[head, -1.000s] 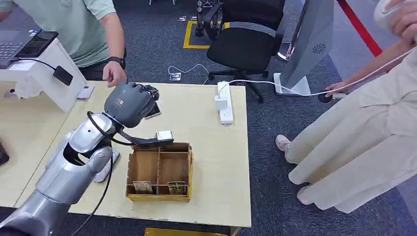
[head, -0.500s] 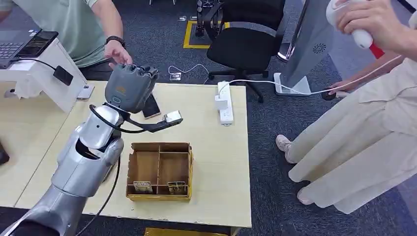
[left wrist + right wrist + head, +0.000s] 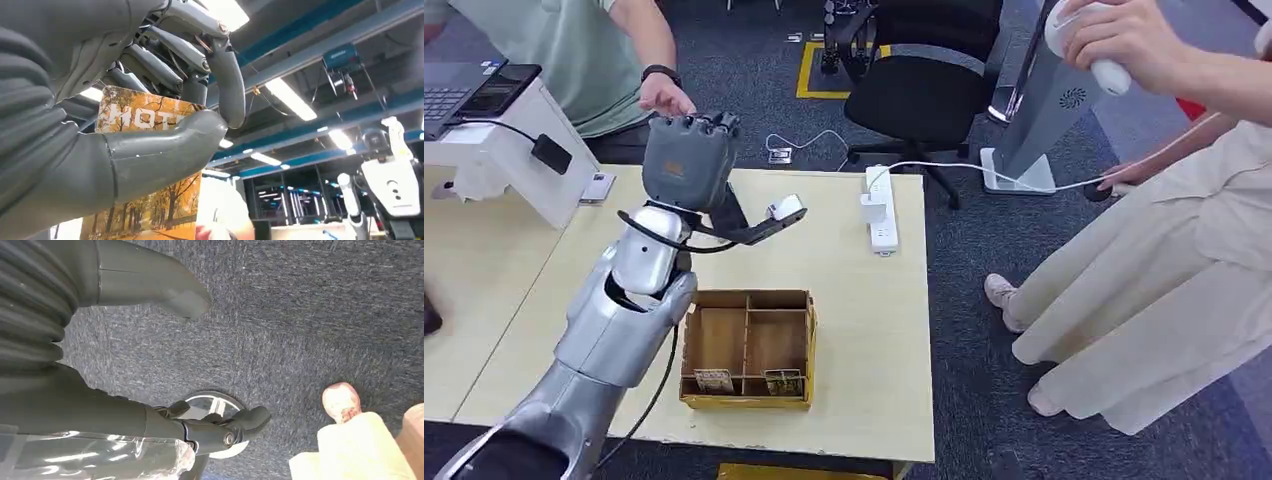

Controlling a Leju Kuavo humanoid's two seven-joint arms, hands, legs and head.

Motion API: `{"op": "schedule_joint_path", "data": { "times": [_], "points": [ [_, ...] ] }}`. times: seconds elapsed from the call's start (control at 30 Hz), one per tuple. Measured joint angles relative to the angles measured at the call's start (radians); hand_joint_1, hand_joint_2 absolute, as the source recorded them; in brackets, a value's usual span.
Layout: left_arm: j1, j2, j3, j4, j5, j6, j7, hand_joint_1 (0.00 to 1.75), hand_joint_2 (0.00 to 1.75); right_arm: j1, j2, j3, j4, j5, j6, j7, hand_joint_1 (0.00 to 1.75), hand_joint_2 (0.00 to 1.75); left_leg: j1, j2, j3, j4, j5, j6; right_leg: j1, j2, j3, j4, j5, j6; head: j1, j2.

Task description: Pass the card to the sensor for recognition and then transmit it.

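Note:
My left hand [image 3: 689,163] is raised above the far left part of the table [image 3: 864,330], its back toward the head camera. In the left wrist view the thumb [image 3: 165,150] and fingers [image 3: 220,65] pinch an orange card [image 3: 145,207] printed with autumn trees and white letters. A person on the right holds a white handheld scanner [image 3: 1084,45] high at the back right, well apart from my hand. My right hand [image 3: 100,280] hangs over the grey carpet with its thumb out and nothing in it.
A divided cardboard box [image 3: 749,300] stands near the table's front edge, with cards [image 3: 714,380] in its front compartments. A white power strip [image 3: 882,210] lies at the far right. A person's hand [image 3: 664,95] hovers just behind my left hand. A black chair [image 3: 924,80] stands beyond the table.
My left hand has risen from above the box and turned upward with the card. The person on the right has moved the scanner leftward.

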Motion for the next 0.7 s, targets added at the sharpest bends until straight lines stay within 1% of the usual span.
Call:
{"op": "schedule_joint_path", "data": {
  "times": [0.07, 0.13, 0.27, 0.4, 0.47, 0.53, 0.63, 0.7],
  "points": [
    [-0.007, -0.001, 0.000, 0.029, 0.000, 0.010, -0.016, 1.75, 1.75, 0.002, 0.000, 0.000, 0.000, -0.003, 0.000, 0.000, 0.00, 1.75, 0.000, 0.000, 0.000, 0.000, 0.000, 0.000, 0.000, 0.000, 0.000, 0.000, 0.000, 0.000, -0.001, 0.000],
    [-0.009, -0.002, 0.000, 0.052, 0.000, 0.015, -0.019, 1.75, 1.75, 0.004, 0.000, 0.000, -0.001, -0.005, 0.000, 0.000, 0.00, 1.75, 0.000, 0.000, 0.000, 0.000, 0.000, 0.000, 0.000, 0.000, 0.000, 0.000, 0.000, 0.000, 0.000, 0.000],
    [-0.009, -0.008, 0.000, 0.075, 0.000, 0.021, -0.034, 1.75, 1.75, 0.007, 0.000, 0.000, -0.003, -0.006, 0.000, 0.000, 0.00, 1.75, 0.000, 0.000, 0.000, 0.000, 0.000, 0.000, 0.000, 0.000, 0.000, 0.000, 0.000, 0.000, 0.000, 0.000],
    [-0.009, -0.010, 0.000, 0.086, 0.000, 0.021, -0.034, 1.75, 1.75, 0.010, 0.000, -0.001, -0.003, -0.005, 0.000, 0.000, 0.00, 1.75, 0.000, 0.000, 0.000, 0.000, 0.000, 0.000, 0.000, 0.000, 0.000, 0.000, 0.000, 0.000, 0.000, 0.000],
    [-0.009, -0.015, 0.001, 0.087, 0.000, 0.025, -0.051, 1.75, 1.75, 0.010, 0.000, -0.001, -0.003, -0.003, 0.000, 0.000, 0.00, 1.75, 0.000, 0.000, 0.000, 0.000, 0.000, 0.000, 0.000, 0.000, 0.000, 0.000, 0.000, 0.000, -0.001, 0.000],
    [-0.006, -0.026, 0.001, 0.087, 0.000, 0.032, -0.081, 1.75, 1.75, 0.010, 0.000, -0.001, -0.003, 0.001, 0.000, 0.000, 0.00, 1.75, 0.000, -0.001, 0.000, 0.000, 0.000, 0.000, 0.000, -0.001, 0.000, 0.000, 0.000, 0.000, 0.000, 0.000],
    [0.003, -0.039, 0.001, 0.082, 0.000, 0.039, -0.101, 1.75, 1.75, 0.010, 0.000, -0.001, -0.003, 0.002, 0.000, 0.000, 0.00, 1.75, 0.000, 0.000, 0.000, 0.000, 0.000, 0.000, 0.000, 0.000, 0.000, 0.000, 0.000, 0.000, -0.001, 0.000],
    [0.012, -0.051, 0.000, 0.074, 0.000, 0.039, -0.104, 1.75, 1.75, 0.009, 0.000, -0.001, -0.003, 0.004, 0.000, 0.000, 0.00, 1.75, 0.000, 0.000, 0.000, 0.000, 0.000, 0.000, 0.000, 0.000, 0.000, 0.000, 0.000, 0.000, 0.000, 0.000]
  ]
}}
